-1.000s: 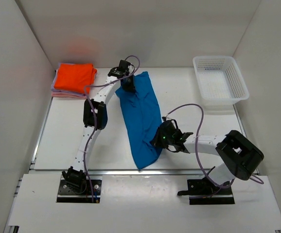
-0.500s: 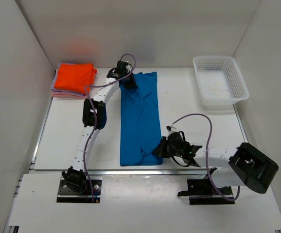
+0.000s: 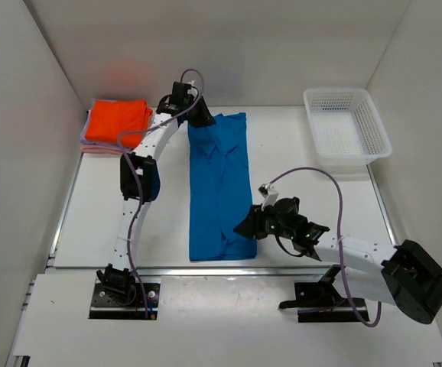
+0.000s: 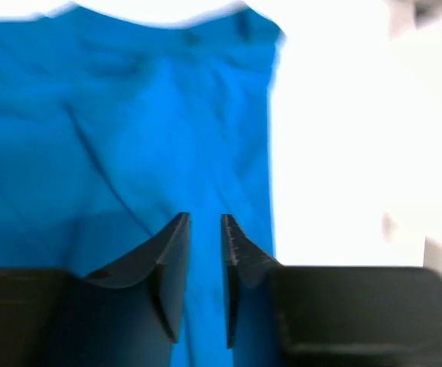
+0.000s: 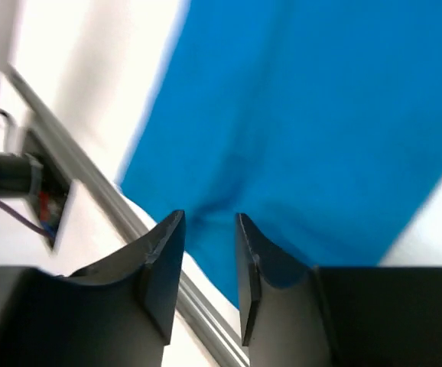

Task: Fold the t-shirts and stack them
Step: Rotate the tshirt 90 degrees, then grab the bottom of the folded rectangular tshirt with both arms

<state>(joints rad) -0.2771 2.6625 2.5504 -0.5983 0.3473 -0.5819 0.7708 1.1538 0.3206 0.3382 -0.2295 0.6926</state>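
Note:
A bright blue t-shirt [image 3: 219,187] lies folded into a long strip down the middle of the table. My left gripper [image 3: 197,117] hovers at its far left corner, jaws slightly apart and empty; in the left wrist view the gripper [image 4: 204,218] has the blue cloth [image 4: 129,115] below it. My right gripper [image 3: 245,228] is at the shirt's near right edge, open and empty; in the right wrist view the gripper [image 5: 209,215] is above the blue cloth [image 5: 320,115]. A folded orange t-shirt [image 3: 115,121] tops a stack of pale pink ones [image 3: 91,147] at the far left.
A white mesh basket [image 3: 346,128] stands at the far right corner. White walls enclose the table on the left, back and right. A metal rail [image 5: 91,187] runs along the near table edge, just past the shirt's hem.
The blue shirt was slanted and held at both ends; it was pulled straight and laid flat. Both grippers have let go, and the left has drawn back to the far left corner.

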